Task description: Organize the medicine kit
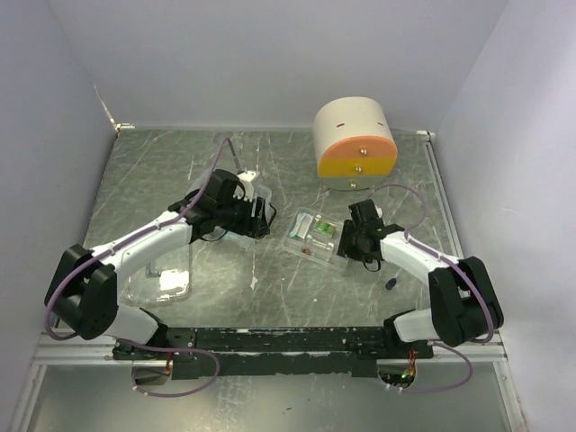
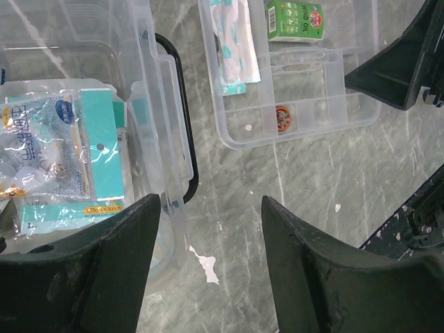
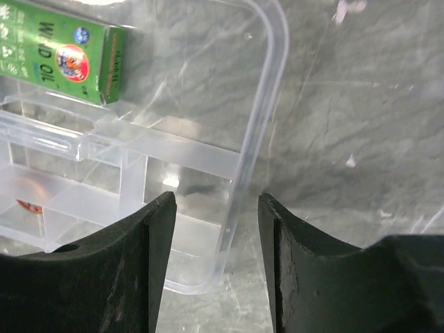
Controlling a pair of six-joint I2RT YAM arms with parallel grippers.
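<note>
Top external view: part-filled tray (image 2: 319,97) lies beside the medicine kit (image 2: 166,90), unstowed; left gripper (image 2: 208,205) and right gripper (image 3: 216,198) gape empty.

Two black fingers (image 2: 97,277) stand apart at the bottom edge, with bare grey desk (image 2: 312,187) between them. On the left, a clear box (image 2: 149,104) with a black handle (image 2: 182,90) holds teal-and-white packets (image 2: 55,152). Beside it, a clear divided tray (image 2: 312,135) contains a green carton (image 2: 295,17), a white-and-teal packet (image 2: 234,48) and a small round tin (image 2: 282,118).
</note>
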